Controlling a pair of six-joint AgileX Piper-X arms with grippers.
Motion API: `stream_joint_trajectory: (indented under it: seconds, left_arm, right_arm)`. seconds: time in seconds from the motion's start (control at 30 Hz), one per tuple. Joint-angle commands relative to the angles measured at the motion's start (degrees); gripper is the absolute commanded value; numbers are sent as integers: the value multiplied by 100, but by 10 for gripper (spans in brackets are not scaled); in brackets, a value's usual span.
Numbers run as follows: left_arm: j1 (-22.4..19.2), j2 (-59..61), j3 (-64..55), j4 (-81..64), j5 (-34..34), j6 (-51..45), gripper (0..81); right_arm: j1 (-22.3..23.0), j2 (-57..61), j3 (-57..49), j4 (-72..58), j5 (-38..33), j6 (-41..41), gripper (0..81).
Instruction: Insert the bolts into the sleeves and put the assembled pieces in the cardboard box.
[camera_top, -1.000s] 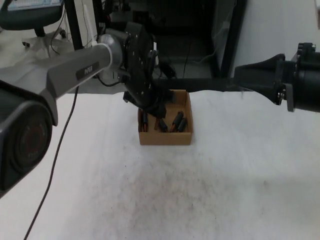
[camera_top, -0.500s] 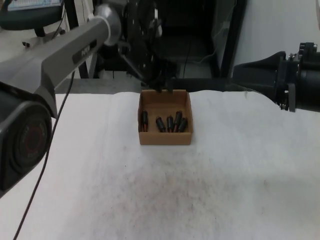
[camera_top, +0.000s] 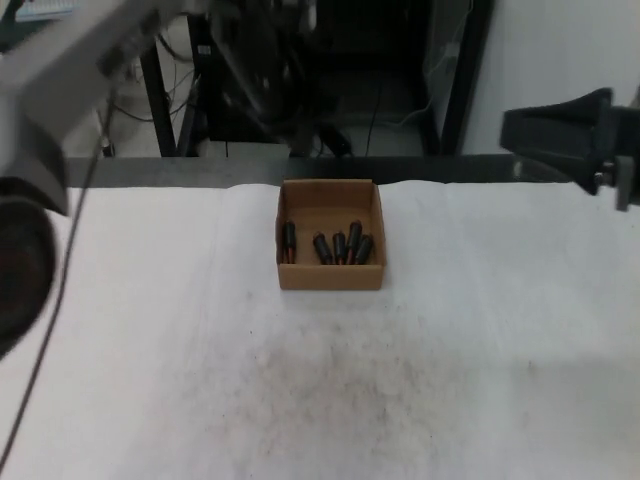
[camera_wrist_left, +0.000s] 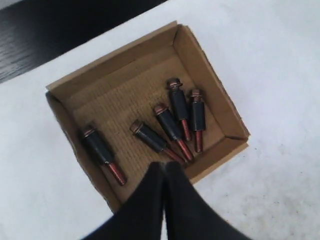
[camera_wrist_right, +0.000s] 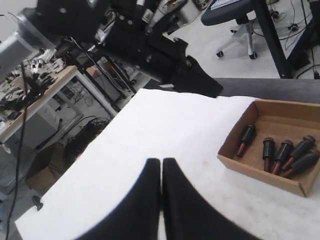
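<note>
Left pincer (camera_wrist_left: 164, 166) was clenched, its two black fingers pressed flat together with nothing between them. Below its tips and just beyond them lay the cardboard box (camera_wrist_left: 212, 75), open at the top, with its nearest wall partly hidden behind the fingers. Nearest the tips inside the box sat a cluster of four assembled pieces (camera_wrist_left: 170, 125). Each was a black sleeve with a copper-coloured bolt through it, and the threaded ends pointed toward the pincer. The farthest two of the four lay close side by side. A fifth assembled piece (camera_wrist_left: 102, 155) lay off to one side of the tips, near a side wall and apart from the cluster. Around the box spread the white cloth (camera_wrist_left: 280, 60), and past the box's far wall ran the dark bench edge (camera_wrist_left: 50, 30).

Right pincer (camera_wrist_right: 161, 161) was clenched too, empty, and hung over bare cloth. The box stood well ahead of it and off to one side, with all five pieces lying in it. Farther off, beyond the cloth, stood an office chair (camera_wrist_right: 235, 15).
</note>
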Motion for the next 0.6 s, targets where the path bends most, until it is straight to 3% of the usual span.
stream_joint_trajectory:
  seconds: [0.0,0.1,0.3,0.57]
  left_arm:
    - [9,-499,13,108,-81,130,2]
    - [9,-1181,270,192,-405,336,2]
    - [9,-2958,1456,78,-714,514,2]
    - [17,-6344,4178,-382,-1458,517,2]
  right_arm:
    - [-248,-310,-19,584,-128,-376,8]
    - [-584,-725,-19,1615,-56,-1016,8]
    - [-746,-1579,-19,2859,1131,-2248,8]
    - [-745,-2177,-19,3785,1834,-2400,8]
